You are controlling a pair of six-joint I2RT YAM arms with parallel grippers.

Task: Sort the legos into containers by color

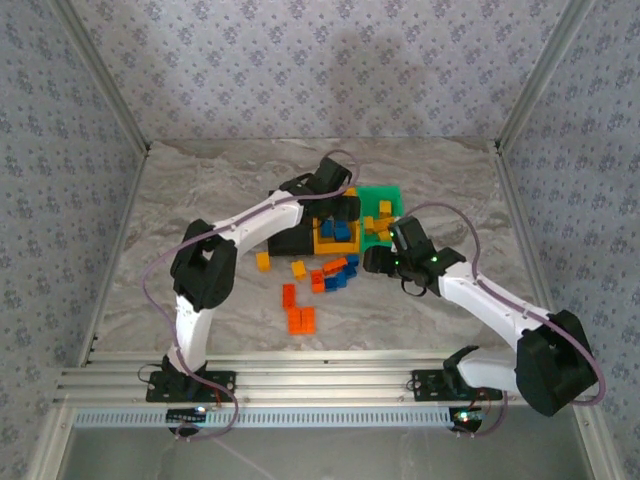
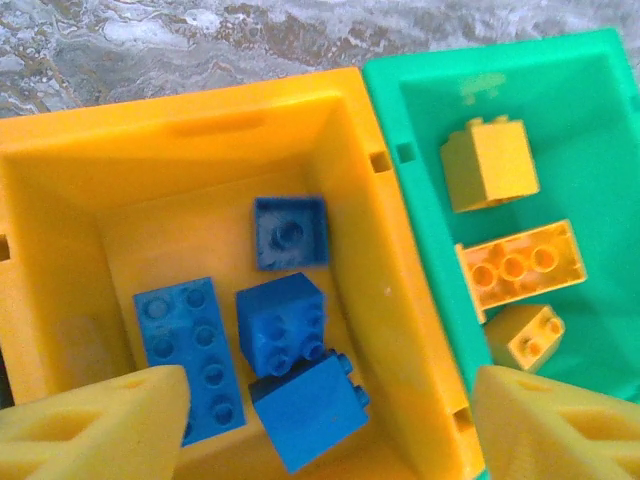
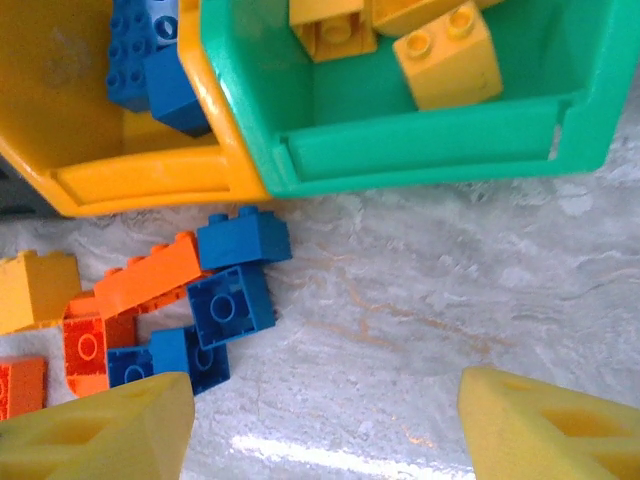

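Left wrist view: blue drop-off seemingly done, left gripper (image 2: 330, 425) spread empty above yellow-orange bin (image 2: 60, 150); next, probably lowering spread, empty right gripper (image 3: 325, 430) onto loose blue brick (image 3: 230, 305) at its ten o'clock.

No writing, label, brand mark, number or sign was legible on the blue legos (image 2: 285, 325), the yellow-orange bin (image 2: 200, 130), the green bin (image 2: 425, 230) or the marbled table (image 3: 420, 320). The brick studs were too blurred to show any embossed lettering.
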